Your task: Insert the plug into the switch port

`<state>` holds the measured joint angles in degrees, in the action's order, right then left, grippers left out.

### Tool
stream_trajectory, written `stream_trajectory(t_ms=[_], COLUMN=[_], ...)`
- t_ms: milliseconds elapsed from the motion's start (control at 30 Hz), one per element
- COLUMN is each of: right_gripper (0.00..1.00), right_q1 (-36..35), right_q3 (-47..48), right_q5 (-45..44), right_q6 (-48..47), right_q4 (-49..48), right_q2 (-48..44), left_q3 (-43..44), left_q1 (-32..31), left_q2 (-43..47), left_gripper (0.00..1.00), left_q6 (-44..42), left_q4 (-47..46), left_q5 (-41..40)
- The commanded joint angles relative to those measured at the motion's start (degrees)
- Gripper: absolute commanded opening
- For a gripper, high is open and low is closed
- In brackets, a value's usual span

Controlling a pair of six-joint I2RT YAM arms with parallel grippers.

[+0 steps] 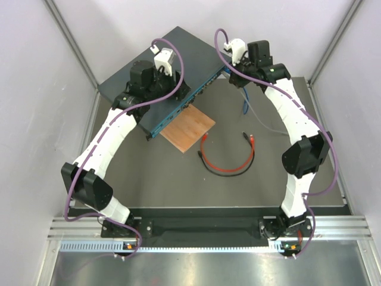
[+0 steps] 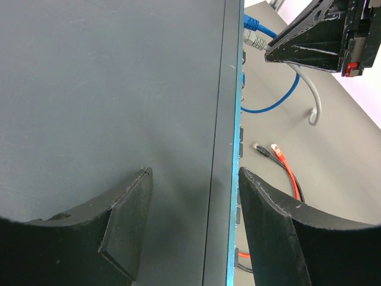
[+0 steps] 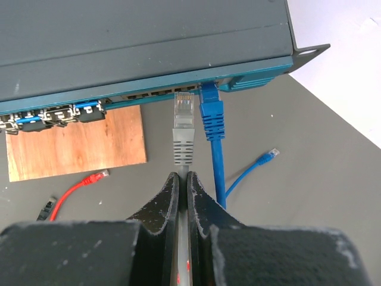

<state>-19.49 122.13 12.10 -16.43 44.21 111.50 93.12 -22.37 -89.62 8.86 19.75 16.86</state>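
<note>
Our right gripper (image 3: 183,177) is clenched on the grey cable (image 2: 314,98) just behind the grey plug (image 3: 184,128), which points straight at the switch (image 3: 149,42). The plug's clear tip sits at the mouth of a socket in the switch's teal front edge, near the end on our right arm's side. We cannot tell whether it has gone in. In the next socket toward that end, the blue cable (image 3: 212,119) is plugged in, and its other end lies loose on the table (image 3: 309,196) in front of the switch.

Our left gripper (image 2: 193,173) is spread wide and straddles the switch's front edge, one finger over the dark top panel and the other out past the sockets. We cannot tell whether either finger touches the switch.

Only the right wrist view shows the grip on the cable. The left wrist view catches that gripper from the side, with the grey and blue plugs side by side at the switch's front. The top view alone shows the whole switch, with the wooden board (image 1: 187,128) against its front edge. The red cable (image 3: 77,186) and black cable (image 1: 229,170) lie further out in front of the switch, beyond the board.
</note>
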Motion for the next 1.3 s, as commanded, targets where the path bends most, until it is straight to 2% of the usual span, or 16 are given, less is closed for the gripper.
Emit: stream_trajectory(t_ms=[0, 700, 1067, 1267], right_gripper=[0.00, 0.00, 0.00, 0.00], right_q1=[-0.64, -0.82, -2.05, -2.22], right_q3=[0.13, 2.59, 5.05, 7.25], right_q5=[1.26, -0.50, -1.46, -2.08], right_q6=[-0.45, 0.69, -5.81, -6.08], right_q4=[-2.46, -4.83, -3.25, -4.74], right_q2=[-3.49, -0.76, 1.44, 2.75], left_q3=[0.39, 0.22, 0.57, 1.10], left_q1=[-0.13, -0.04, -0.04, -0.13], left_q2=[-0.64, -0.55, -1.17, -1.78], left_gripper=[0.65, 0.65, 0.65, 0.65], left_q6=[0.19, 0.10, 0.37, 0.89], left_q4=[-2.08, -1.82, -1.91, -1.99], left_q5=[0.19, 0.19, 0.45, 0.72])
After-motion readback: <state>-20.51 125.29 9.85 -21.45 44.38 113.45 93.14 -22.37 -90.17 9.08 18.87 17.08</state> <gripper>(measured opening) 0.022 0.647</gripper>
